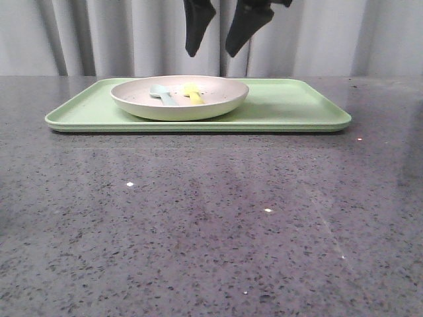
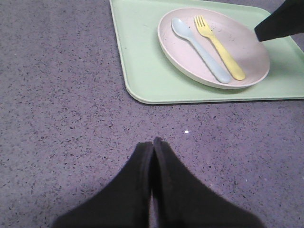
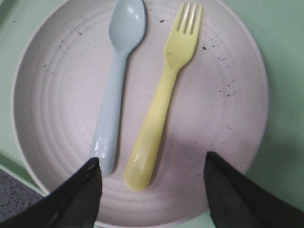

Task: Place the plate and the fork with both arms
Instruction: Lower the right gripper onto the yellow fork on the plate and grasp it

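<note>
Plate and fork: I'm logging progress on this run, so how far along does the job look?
Barely started, it seems. The fork lies in the plate beside a blue spoon, and the plate sits on the green tray. Nothing is held: the right gripper hangs open over the fork's handle, and the left gripper is shut over bare table. Grasping and placing both remain.

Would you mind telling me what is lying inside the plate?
Inside the plate lie the yellow fork and a pale blue spoon, side by side. The right hand hovers open above their handle ends, covering part of the plate's rim.
</note>
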Robot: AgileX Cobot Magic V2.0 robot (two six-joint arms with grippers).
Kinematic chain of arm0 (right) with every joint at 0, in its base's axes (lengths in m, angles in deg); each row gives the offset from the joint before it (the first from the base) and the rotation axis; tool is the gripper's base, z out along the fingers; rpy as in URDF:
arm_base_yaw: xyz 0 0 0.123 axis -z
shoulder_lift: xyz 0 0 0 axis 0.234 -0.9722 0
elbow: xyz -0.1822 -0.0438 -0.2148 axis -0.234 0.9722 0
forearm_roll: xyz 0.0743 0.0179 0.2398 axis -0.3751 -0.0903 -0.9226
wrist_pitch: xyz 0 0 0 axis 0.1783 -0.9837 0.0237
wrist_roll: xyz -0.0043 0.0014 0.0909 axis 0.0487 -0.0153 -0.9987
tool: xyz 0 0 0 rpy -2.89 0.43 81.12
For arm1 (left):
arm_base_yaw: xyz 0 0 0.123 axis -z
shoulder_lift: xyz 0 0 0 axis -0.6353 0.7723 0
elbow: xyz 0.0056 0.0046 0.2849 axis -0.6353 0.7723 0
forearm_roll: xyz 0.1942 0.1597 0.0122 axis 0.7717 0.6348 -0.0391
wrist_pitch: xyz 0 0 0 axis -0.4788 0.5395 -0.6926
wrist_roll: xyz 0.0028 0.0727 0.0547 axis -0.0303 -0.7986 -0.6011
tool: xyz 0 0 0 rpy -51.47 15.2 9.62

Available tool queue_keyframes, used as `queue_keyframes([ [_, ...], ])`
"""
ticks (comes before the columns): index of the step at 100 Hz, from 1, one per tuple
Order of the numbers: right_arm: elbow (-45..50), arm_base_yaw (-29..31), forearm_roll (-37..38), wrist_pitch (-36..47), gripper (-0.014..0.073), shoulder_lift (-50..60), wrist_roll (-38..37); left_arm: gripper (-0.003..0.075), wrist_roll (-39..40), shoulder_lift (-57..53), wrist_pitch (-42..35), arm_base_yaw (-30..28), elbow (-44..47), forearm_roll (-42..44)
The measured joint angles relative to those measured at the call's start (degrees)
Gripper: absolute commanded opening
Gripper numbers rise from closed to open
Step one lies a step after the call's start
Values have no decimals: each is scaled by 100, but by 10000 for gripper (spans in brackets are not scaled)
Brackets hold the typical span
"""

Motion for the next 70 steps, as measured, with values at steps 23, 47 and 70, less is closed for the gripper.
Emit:
queue_keyframes([
  [23, -162, 0, 0, -57, 475, -440, -225, -20, 0, 0, 0, 0, 0, 0],
  [47, -162, 0, 0, -57, 475, -624, -250, -20, 0, 0, 0, 0, 0, 0],
  [70, -162, 0, 0, 1, 475, -657, -273, -20, 0, 0, 0, 0, 0, 0],
])
